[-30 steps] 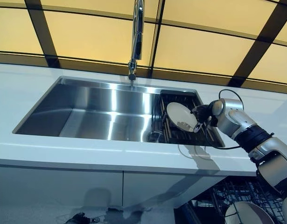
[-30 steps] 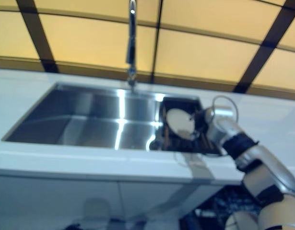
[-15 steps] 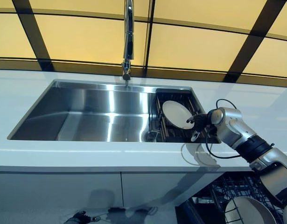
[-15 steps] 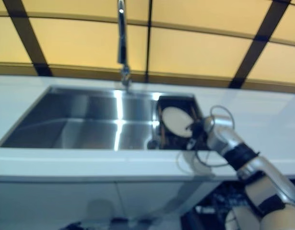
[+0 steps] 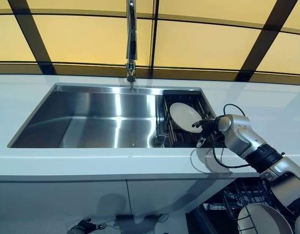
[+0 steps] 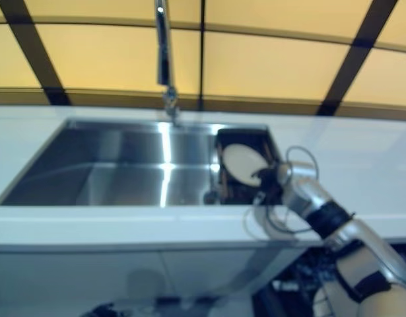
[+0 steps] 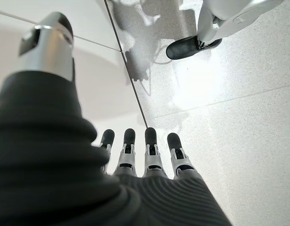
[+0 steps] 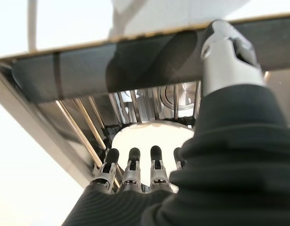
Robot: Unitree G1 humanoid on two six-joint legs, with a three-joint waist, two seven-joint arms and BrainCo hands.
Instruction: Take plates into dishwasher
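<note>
the white plate (image 5: 185,117) leans in the dark rack (image 5: 175,137) at the sink's (image 5: 91,119) 3 o'clock end, and the right robot hand (image 5: 204,127) hovers just at the plate's 4 o'clock rim, fingers straight, gripping nothing. the left robot hand (image 7: 145,157) hangs relaxed above the floor. to do this well, it should probably close thumb and fingers across the rim, then lift straight up so the plate clears the rack wires. the sink wall and counter (image 5: 267,105) edge crowd 3 o'clock; open room lies at 6 o'clock, toward the dishwasher basket (image 5: 237,200) already holding another plate (image 5: 261,222).
</note>
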